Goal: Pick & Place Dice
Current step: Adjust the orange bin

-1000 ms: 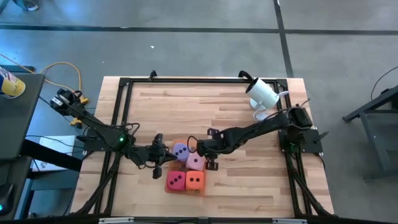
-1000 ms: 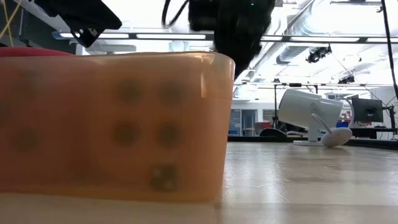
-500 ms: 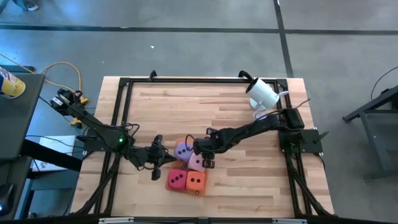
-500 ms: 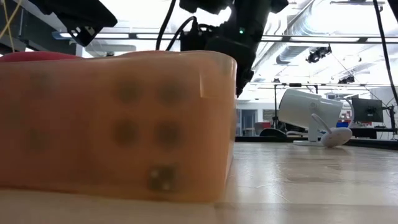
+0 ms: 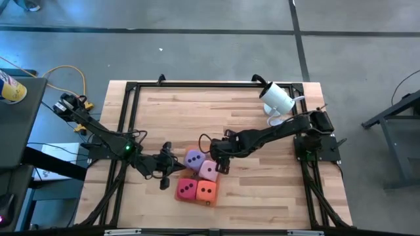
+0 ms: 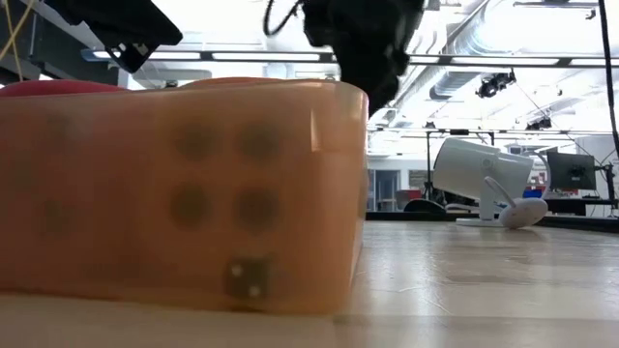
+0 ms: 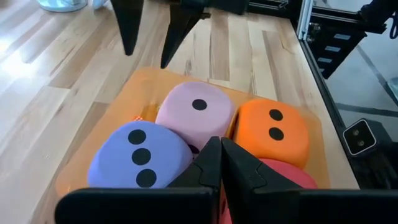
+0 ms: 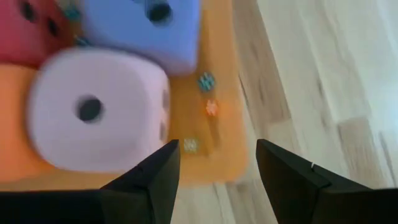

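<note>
In the orange see-through box near the front edge of the worktop point(image 5: 236, 111) — all four dice sit packed together, touching.

Nearest the front lie the red die point(image 5: 186, 190) and the orange die point(image 5: 206, 191); behind them the purple die point(image 5: 193, 159) and the pink die point(image 5: 209, 170). The left end effector point(image 5: 172, 165) rests just beside the purple die, its fingers pressed together and empty. The right end effector point(image 5: 219, 159) hangs just beside the pink die on the far right side, fingers parted and holding nothing — it is the nearer arm to that die. The cubes have no long axis. No brand or writing can be read, only pips.
</note>
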You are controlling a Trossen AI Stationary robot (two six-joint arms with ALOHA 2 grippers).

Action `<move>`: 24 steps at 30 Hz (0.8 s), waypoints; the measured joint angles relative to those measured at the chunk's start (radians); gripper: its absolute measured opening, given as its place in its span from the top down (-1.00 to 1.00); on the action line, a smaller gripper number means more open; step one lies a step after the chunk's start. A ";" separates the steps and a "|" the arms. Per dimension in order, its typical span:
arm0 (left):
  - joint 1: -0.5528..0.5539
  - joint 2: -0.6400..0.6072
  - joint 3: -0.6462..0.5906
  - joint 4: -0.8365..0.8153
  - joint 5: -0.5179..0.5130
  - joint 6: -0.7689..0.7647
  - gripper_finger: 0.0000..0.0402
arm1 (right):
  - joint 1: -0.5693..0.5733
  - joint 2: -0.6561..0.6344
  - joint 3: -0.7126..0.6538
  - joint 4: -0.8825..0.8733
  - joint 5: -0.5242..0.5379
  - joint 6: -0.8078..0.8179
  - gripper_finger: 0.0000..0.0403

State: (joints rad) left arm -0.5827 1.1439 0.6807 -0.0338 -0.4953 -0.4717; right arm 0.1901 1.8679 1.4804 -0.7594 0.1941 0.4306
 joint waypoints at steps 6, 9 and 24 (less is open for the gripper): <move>0.000 0.008 0.000 -0.004 0.001 0.000 1.00 | -0.010 0.022 -0.002 -0.044 0.061 -0.008 0.03; 0.000 0.023 0.000 -0.003 0.001 0.000 1.00 | -0.018 0.039 -0.006 -0.026 0.064 -0.039 0.02; -0.003 0.046 0.000 -0.008 0.002 -0.013 1.00 | -0.095 0.108 -0.004 0.004 -0.034 -0.081 0.08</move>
State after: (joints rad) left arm -0.5858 1.1900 0.6807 -0.0420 -0.4934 -0.4843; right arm 0.0952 1.9757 1.4765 -0.7551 0.1605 0.3494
